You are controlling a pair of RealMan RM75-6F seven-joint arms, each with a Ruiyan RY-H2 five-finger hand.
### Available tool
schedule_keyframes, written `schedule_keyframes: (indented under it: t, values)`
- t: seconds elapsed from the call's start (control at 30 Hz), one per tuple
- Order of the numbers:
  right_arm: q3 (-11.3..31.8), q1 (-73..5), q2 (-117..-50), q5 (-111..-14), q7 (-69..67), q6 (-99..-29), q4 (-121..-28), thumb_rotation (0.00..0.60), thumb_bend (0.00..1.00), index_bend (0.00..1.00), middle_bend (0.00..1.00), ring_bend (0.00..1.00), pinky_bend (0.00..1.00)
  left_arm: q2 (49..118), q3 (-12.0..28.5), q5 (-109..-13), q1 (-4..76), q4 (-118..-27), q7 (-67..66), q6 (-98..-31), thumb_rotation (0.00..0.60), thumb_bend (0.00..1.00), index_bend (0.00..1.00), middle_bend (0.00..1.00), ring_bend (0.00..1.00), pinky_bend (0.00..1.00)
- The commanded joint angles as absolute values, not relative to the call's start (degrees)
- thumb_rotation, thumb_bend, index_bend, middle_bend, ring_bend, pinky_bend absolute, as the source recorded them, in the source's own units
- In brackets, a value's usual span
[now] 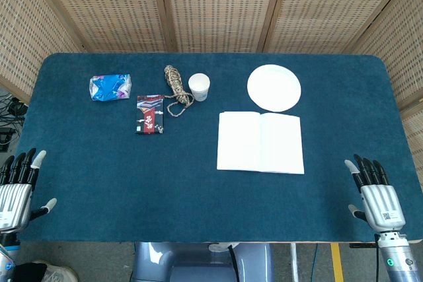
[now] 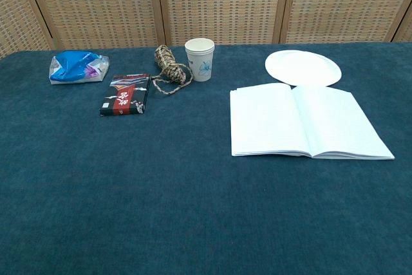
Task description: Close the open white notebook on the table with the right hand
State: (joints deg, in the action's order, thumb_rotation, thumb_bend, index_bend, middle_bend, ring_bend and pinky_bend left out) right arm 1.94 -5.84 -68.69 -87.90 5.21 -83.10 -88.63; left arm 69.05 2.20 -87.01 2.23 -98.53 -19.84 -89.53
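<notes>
Head view. Nearest the camera, at the bottom corners of the frame: left hand [image 1: 18, 186] at lower left, right hand [image 1: 375, 193] at lower right, both at the near edge of the dark blue felt-covered table [image 1: 119, 176]. Fingers of each extended and slightly apart, pointing toward the far side; nothing held by either.

Open white notebook [image 1: 261, 142] right of centre, lying flat, pages up. Spine runs near-to-far in the frame; with both pages spread, the long axis runs left-right. Well apart from the right hand, up and to the left of it.

Round white paper plate [image 1: 273, 87] just beyond the notebook's upper edge, near it. White paper cup [image 1: 199, 86] upper centre, upright. Coil of tan twine [image 1: 176, 86] just left of the cup, a loose end looping toward it. Black and red flat packet [image 1: 150, 113] below and left of the twine. Blue and clear plastic wrapper [image 1: 110, 86] at upper left.

Chest view. No hands visible. Notebook [image 2: 306, 120] at centre right, open flat, spine running away from the camera, lower right corner close to the frame's right edge. Plate [image 2: 302, 67] behind it. Cup [image 2: 199, 59], twine [image 2: 168, 67], packet [image 2: 125, 94] and wrapper [image 2: 77, 67] ranged across the upper left. Woven wicker screens [image 2: 219, 1] behind the table.
</notes>
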Motion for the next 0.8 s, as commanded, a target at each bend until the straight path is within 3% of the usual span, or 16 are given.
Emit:
schedule_keyframes:
  t: [0.03,0.8]
  values:
    - [1.98,-5.78,-68.57,-88.0,5.06,-83.3,-88.7,0.6,0.23,0.0,0.0,0.0,0.0,69.1,2.15,-87.06,2.22,-98.5,-19.93,-89.54,0.6,0.06,0.0,0.0,0.0,0.0]
    - [2.03,-6.05,-68.78,-87.73,5.0,-82.64,-88.47,0.6,0.23,0.0,0.0,0.0,0.0,68.91,2.18,-87.26,2.11,-98.78,-19.95,-89.85,0.6,0.06,0.0,0.0,0.0,0.0]
